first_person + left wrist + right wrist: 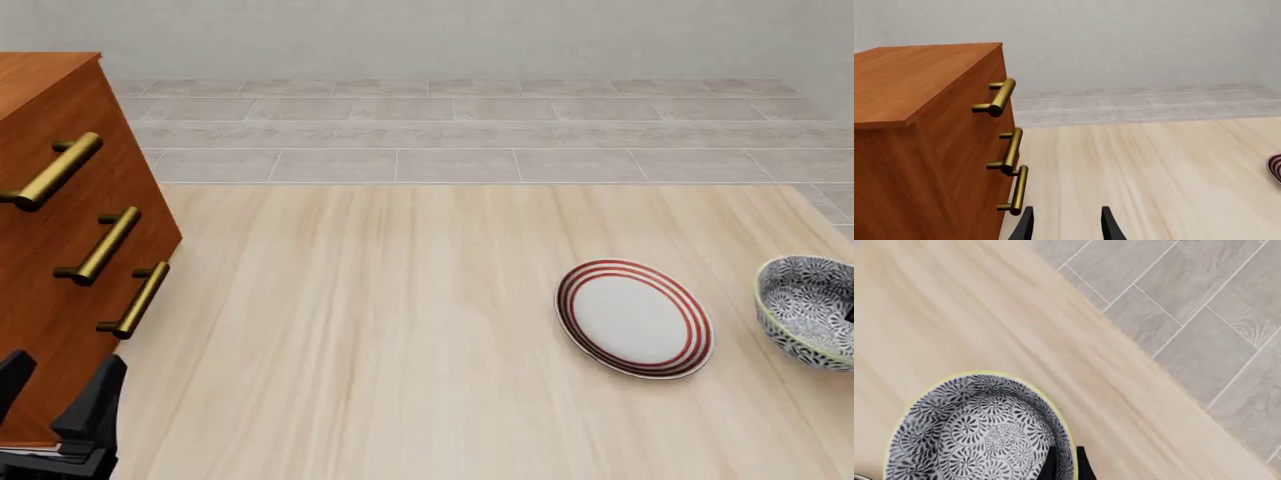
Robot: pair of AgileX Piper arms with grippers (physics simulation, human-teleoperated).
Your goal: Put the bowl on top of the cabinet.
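The bowl [811, 308], deep and patterned in dark blue and white with a pale yellow rim, is at the table's far right edge; the right wrist view shows the bowl [974, 435] from above. My right gripper [1066, 462] is shut on its rim, one finger inside and one outside. Whether the bowl is lifted off the table, I cannot tell. The reddish-brown cabinet [54, 200] with brass bar handles stands at the far left. My left gripper [63, 368] hangs open and empty just in front of the cabinet [927, 130], its fingers [1024, 225] spread wide.
A flat white plate with red rings [634, 317] lies on the light wooden table [374, 330] just left of the bowl; its edge [1274, 170] shows in the left wrist view. Grey tiled floor [454, 130] lies beyond the table's far edge.
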